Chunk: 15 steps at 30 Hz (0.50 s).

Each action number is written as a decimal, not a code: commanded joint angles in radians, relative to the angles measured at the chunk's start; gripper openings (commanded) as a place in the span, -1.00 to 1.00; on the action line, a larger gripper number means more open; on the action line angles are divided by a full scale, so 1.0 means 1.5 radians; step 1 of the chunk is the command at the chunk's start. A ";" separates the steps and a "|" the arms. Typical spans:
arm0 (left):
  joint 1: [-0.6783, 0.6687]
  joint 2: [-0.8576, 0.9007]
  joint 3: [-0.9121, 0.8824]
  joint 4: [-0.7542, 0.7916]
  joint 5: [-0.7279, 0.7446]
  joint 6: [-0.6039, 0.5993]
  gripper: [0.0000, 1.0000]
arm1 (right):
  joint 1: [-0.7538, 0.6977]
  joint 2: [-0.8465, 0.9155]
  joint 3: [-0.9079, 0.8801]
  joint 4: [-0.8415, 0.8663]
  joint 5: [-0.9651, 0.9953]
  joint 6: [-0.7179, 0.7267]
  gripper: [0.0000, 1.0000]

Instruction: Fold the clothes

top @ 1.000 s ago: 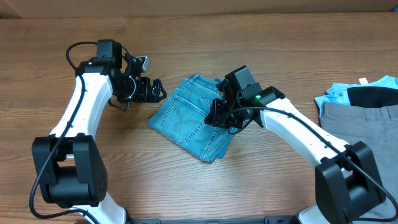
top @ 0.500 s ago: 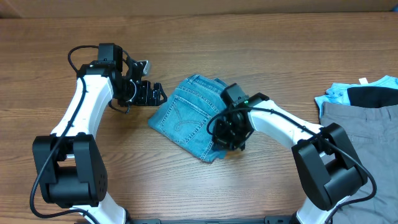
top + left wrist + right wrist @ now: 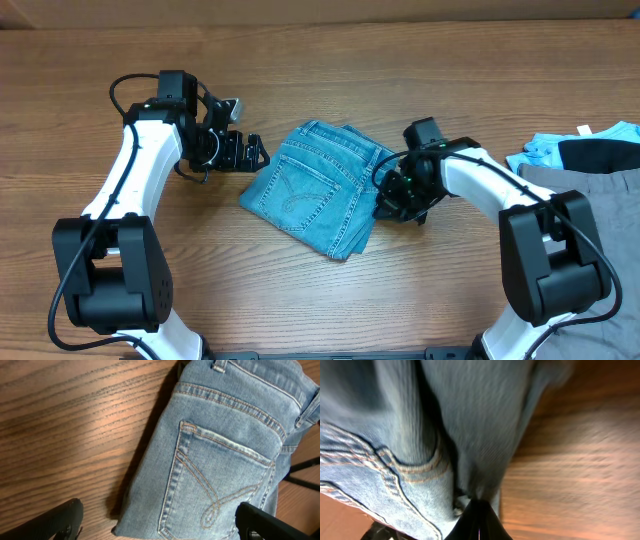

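**Right gripper swept off the jeans to their right edge**

The right gripper [image 3: 392, 205], seen a second ago on top of the jeans [image 3: 315, 190], has been carried across the bundle and is now set against its right edge. Its jaws are closed tight, and in the wrist view they are met by the stacked folds of denim; whether any cloth is nipped cannot be told. The left gripper [image 3: 252, 152] has been kept just beside the upper left corner and opened a little further, to full spread; nothing is held between its fingers [image 3: 62, 520].

The jeans are found at the middle of the table [image 3: 300, 60], folded into a compact packet with one back pocket [image 3: 220, 480] uppermost; the packet appears not to have been shifted. The fold is therefore judged almost done, and the sweep is read as a smoothing pass. The layers at the lower right look slightly staggered, so some squaring may yet be wanted.

At the table's right edge grey trousers [image 3: 580, 200], a black garment [image 3: 600, 152] and a pale-blue garment [image 3: 540, 150] are piled, well apart from the jeans; no obstacle is seen between either gripper and the packet, though the pile might be brushed by the right arm.
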 commanded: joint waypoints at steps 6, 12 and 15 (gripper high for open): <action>0.001 0.005 -0.005 -0.007 0.010 0.059 0.97 | -0.017 -0.018 0.074 -0.007 -0.142 -0.150 -0.92; 0.001 0.005 -0.005 -0.003 0.011 0.059 0.96 | 0.028 -0.030 0.119 -0.007 -0.156 -0.141 -0.92; 0.001 0.005 -0.005 -0.009 0.016 0.058 0.96 | 0.034 -0.030 0.119 0.005 -0.132 -0.113 -0.92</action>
